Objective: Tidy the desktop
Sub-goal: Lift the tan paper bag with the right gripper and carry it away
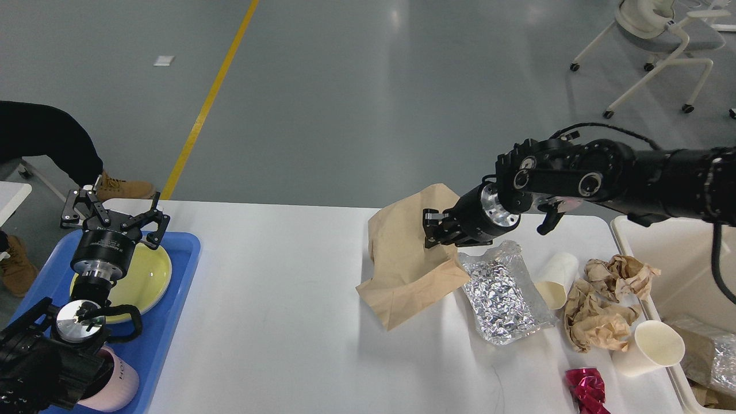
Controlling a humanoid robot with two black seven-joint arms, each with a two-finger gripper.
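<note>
The white desktop [276,270] spans the view. My right gripper [432,229] is shut on a brown paper bag [402,259] and holds it lifted, its lower corner hanging just over the desktop. A silver foil bag [503,293] lies to the right of it. Crumpled brown paper [598,313], two paper cups [555,279] [650,348] and a red foil wrapper [586,388] lie further right. My left gripper [112,213] is open above a yellow plate [144,276] in the blue tray [172,322] at the left.
A beige bin [667,253] with trash in it stands at the right edge. A pink cup [118,379] lies in the blue tray. A person's legs and boots [121,187] are beyond the table's left corner. Chairs stand at the far right.
</note>
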